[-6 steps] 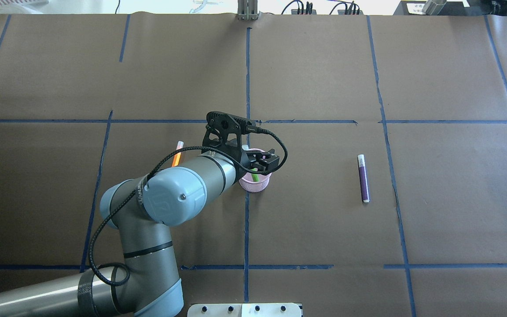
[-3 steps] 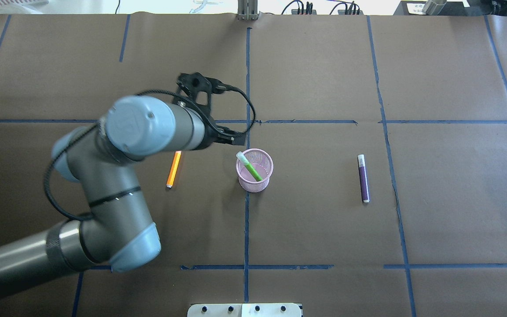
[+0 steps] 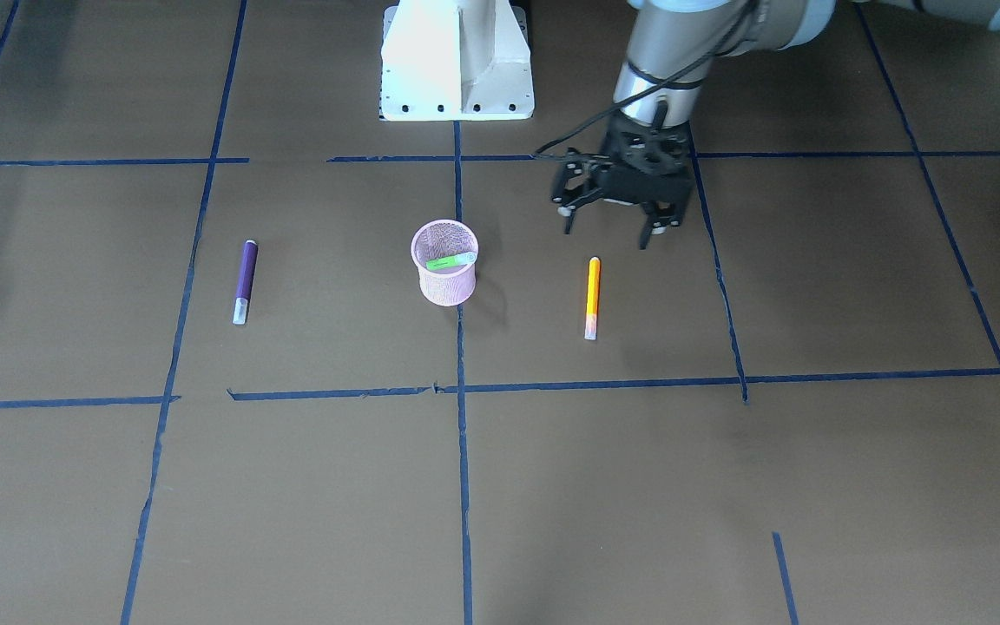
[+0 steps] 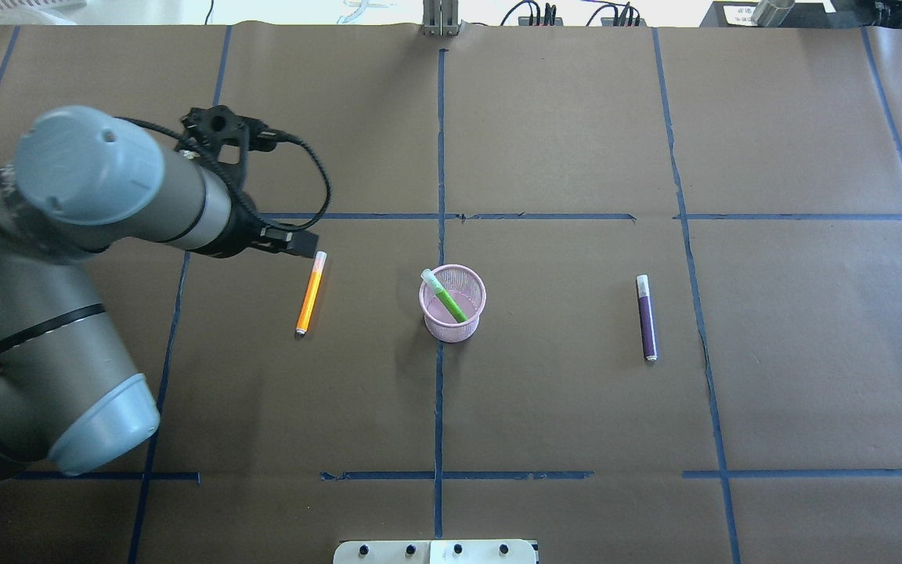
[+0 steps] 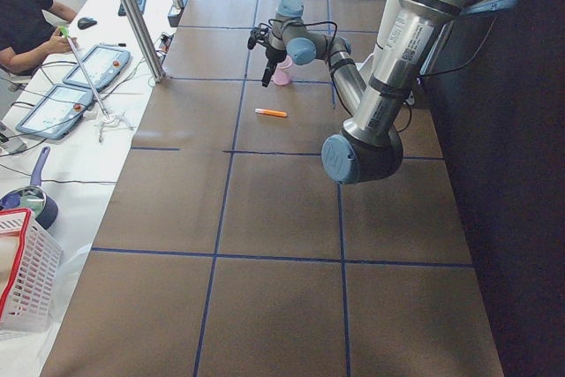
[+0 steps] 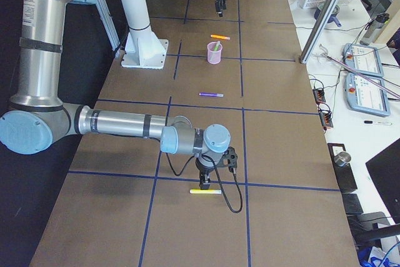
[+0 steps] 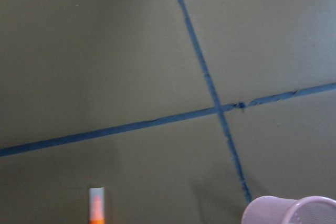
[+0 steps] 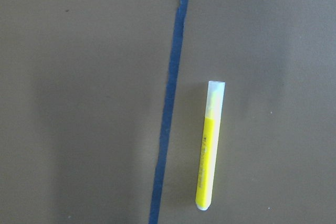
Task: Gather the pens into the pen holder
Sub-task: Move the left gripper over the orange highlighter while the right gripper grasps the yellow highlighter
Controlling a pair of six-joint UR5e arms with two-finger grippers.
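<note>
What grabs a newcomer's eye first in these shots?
The pink mesh pen holder stands dead centre, with the green pen leaning inside it. The orange pen and the purple pen lie flat on either side of it. The left end effector hovers open near the orange pen.

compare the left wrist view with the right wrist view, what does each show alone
Only left wrist: the capped end of the orange pen at the bottom edge and the rim of the pen holder in the corner. Only right wrist: a whole yellow pen beside a tape line. Both: brown table paper crossed by blue tape.
</note>
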